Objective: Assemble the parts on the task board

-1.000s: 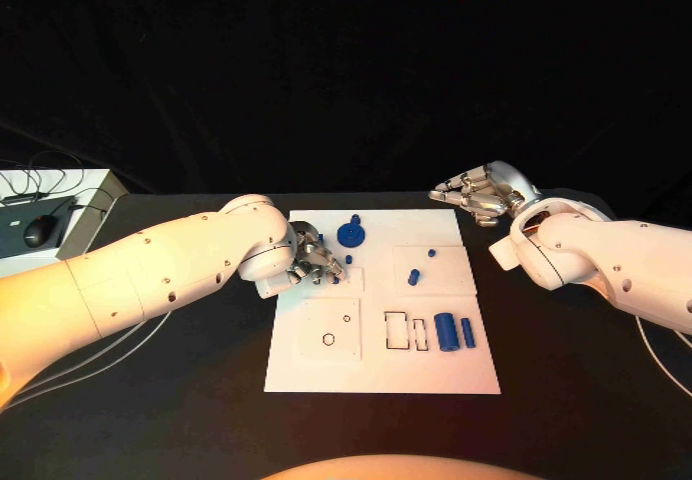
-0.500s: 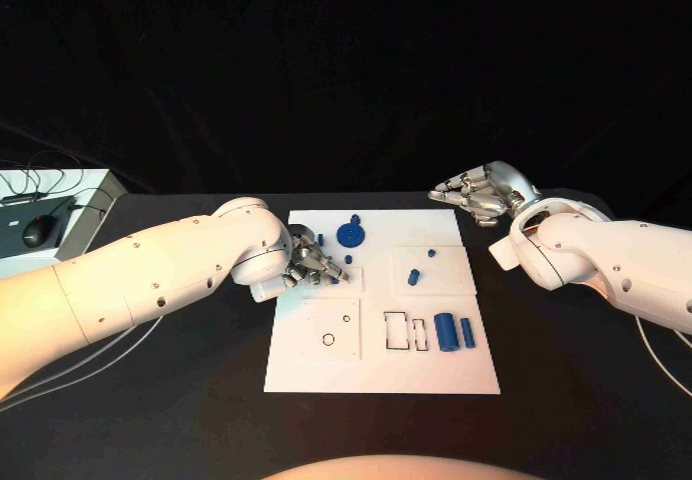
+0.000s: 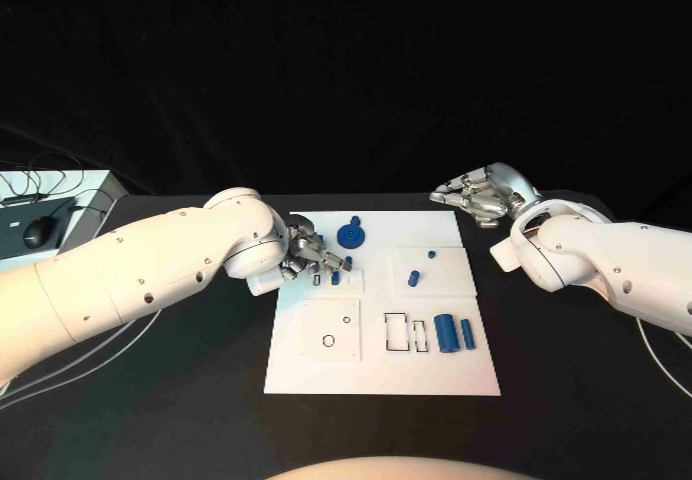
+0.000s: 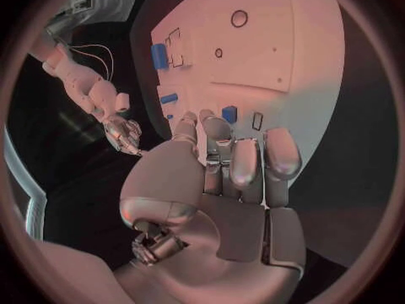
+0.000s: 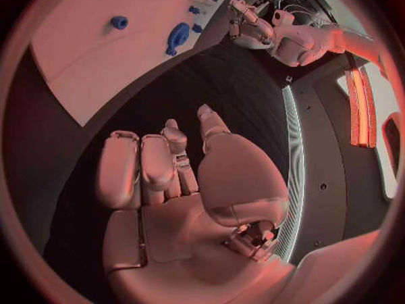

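The left hand (image 3: 309, 262) was sitting over the left edge of the task board (image 3: 382, 370), fingers curled down above a small blue part (image 3: 335, 279), not pinching it. Moving right, a blue gear piece (image 3: 351, 235) lay near the board's far edge, with two blue cylinders (image 3: 454, 331) closer in. The right hand (image 3: 483, 192) was off the board's far right corner, fingers curled in on nothing.

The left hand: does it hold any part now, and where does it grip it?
No. The left hand hangs over the task board by a small blue part, not touching it.
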